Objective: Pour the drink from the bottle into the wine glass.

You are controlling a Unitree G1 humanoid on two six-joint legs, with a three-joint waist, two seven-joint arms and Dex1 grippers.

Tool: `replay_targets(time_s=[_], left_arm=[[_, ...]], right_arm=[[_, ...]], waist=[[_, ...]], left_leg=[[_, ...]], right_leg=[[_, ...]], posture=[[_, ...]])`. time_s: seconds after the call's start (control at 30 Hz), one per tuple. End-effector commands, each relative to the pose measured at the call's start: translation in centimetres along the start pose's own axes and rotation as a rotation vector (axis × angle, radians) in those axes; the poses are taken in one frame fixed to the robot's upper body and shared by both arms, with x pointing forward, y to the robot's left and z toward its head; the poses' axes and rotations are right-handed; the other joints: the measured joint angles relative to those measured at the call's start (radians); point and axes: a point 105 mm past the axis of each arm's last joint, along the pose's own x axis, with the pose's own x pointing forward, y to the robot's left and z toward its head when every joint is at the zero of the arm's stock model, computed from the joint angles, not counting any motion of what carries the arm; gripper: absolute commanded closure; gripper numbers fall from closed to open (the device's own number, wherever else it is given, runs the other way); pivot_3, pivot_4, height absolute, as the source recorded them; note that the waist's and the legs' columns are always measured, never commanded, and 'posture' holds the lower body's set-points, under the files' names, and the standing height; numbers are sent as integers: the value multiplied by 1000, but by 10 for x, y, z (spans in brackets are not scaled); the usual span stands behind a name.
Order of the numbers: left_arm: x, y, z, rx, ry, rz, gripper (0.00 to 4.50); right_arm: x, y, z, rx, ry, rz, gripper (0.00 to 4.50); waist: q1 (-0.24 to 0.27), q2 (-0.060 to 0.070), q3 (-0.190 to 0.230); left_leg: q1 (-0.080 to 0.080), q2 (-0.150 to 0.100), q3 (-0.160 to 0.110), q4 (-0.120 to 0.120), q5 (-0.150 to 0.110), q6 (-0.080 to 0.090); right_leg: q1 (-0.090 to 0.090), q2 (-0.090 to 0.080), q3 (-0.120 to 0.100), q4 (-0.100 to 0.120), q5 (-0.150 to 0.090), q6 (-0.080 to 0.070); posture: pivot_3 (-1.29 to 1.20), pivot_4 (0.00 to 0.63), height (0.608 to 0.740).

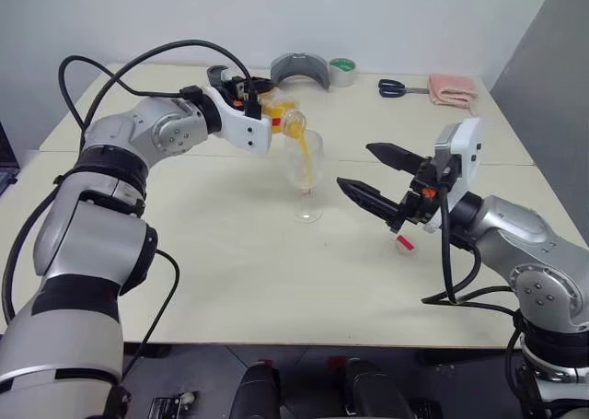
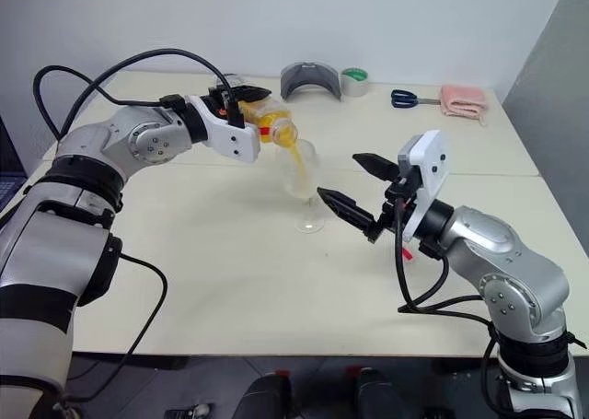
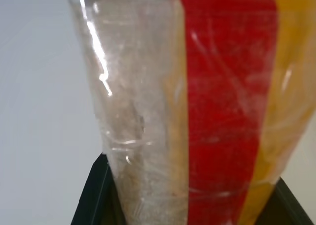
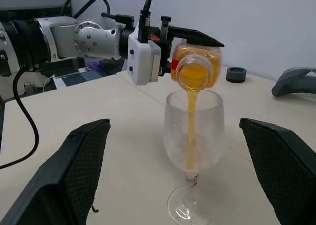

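Head views: the left gripper is clenched on one bottle, tipped mouth-down over the rim of one wine glass that stands upright on the table; a stream of the drink falls from the bottle's mouth into the bowl. The right gripper hovers just beside the glass on its right, its two fingers spread wide and grasping nothing, apart from the glass. Beneath it a small red-and-white cap lies on the table. Along the far edge lie one grey curved object, one tape roll, one pair of scissors and one pink cloth. Left wrist view: the bottle's clear wall and red-and-yellow label stand between the two black fingers, pressed against them. Right wrist view: the glass stands between and beyond the two parted fingers, untouched by either; the bottle's open mouth sits just above the rim, and the orange stream runs down to the bottom of the bowl.
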Motion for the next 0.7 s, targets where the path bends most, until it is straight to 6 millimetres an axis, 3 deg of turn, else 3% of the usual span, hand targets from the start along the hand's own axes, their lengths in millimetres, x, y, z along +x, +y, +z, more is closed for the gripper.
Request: replay_targets(time_s=[0.03,0.7], left_arm=[[-4,28,-3,49,5,69,2847],[-7,37,-9,128,31,74,2847]], right_arm=[[0,3,12,-43,-48,0,0],[3,5,12,-35,-67,6,0]], waist=[[0,0,0],[0,0,0]], left_leg=[[0,0,0,0,0,0],[0,-1,0,1,0,0]], right_leg=[[0,0,0,0,0,0],[-1,-1,0,3,0,0]], posture=[[0,150,740],[0,150,740]])
